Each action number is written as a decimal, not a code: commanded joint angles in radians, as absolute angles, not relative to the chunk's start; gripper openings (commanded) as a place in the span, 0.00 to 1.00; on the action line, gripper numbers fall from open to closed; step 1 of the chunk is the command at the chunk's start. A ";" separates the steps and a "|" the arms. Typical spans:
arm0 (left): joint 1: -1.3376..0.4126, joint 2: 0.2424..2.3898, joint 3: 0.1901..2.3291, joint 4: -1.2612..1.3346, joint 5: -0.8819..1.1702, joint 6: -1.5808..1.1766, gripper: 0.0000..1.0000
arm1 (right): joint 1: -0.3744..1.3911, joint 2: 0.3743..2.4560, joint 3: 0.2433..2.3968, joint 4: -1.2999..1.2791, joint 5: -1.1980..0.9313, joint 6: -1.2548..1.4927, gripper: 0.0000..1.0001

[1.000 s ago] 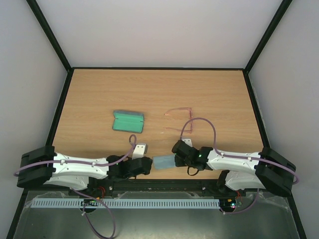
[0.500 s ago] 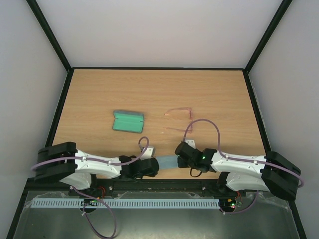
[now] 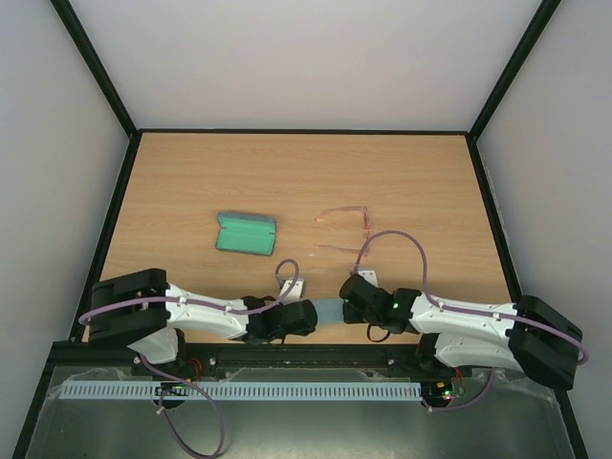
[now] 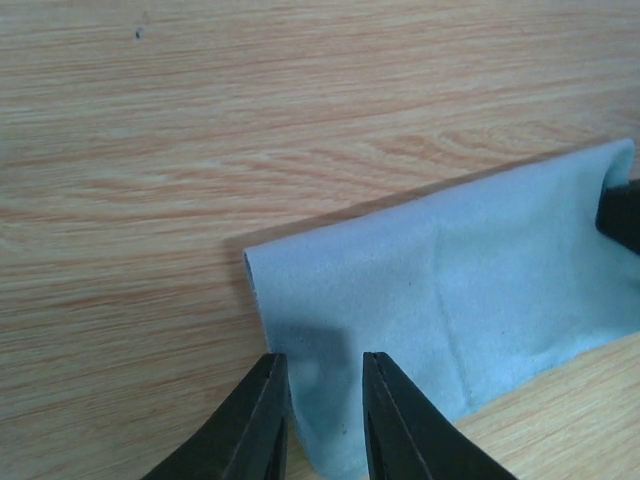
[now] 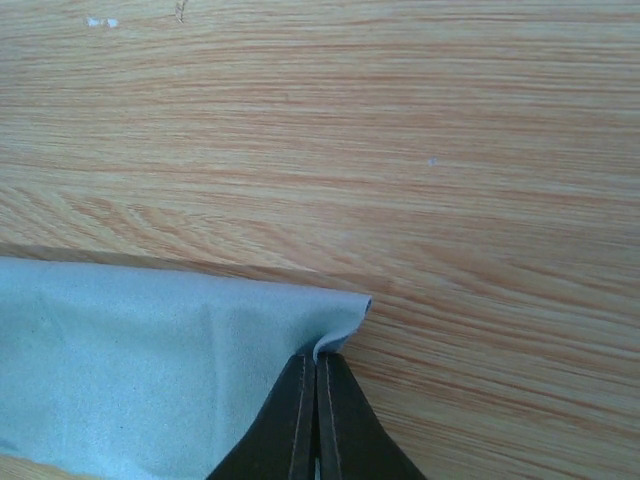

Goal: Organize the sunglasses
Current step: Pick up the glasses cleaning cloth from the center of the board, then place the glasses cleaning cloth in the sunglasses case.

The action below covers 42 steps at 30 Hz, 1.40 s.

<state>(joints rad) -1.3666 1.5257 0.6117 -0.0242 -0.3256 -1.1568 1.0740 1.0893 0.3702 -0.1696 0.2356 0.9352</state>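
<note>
The sunglasses point(image 3: 342, 232), thin and pinkish-red, lie on the table right of centre with their arms unfolded, and neither gripper touches them. Near the front edge my right gripper point(image 3: 346, 308) point(image 5: 317, 360) is shut on the right corner of a blue-grey cloth point(image 3: 328, 311) point(image 5: 150, 370). My left gripper point(image 3: 308, 314) point(image 4: 325, 362) is at the cloth's point(image 4: 450, 290) left end. Its jaws stand a little apart, and the cloth's edge lies between them. The case point(image 3: 246, 233) lies open with its green inside up, left of centre.
The wooden table point(image 3: 411, 182) is fenced by a black frame, with white walls behind it. Both arms stretch inward along the front edge, and their purple cables arch over them.
My left arm has reached right, from beside the cloth to its left end, and its jaws have narrowed. The right gripper stays shut on the cloth, which has shifted slightly right.
</note>
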 commanded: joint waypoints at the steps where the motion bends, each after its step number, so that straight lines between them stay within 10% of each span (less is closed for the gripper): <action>1: -1.357 1.587 0.620 -0.076 -0.320 -1.177 0.22 | 1.079 1.073 0.339 -0.234 0.233 0.933 0.01; 10: -1.355 1.616 0.617 -0.086 -0.322 -1.188 0.03 | 1.080 1.073 0.341 -0.227 0.224 0.927 0.01; 42: -1.003 1.165 0.555 -0.249 -0.364 -0.975 0.03 | 1.039 1.493 0.903 -0.194 0.232 0.754 0.01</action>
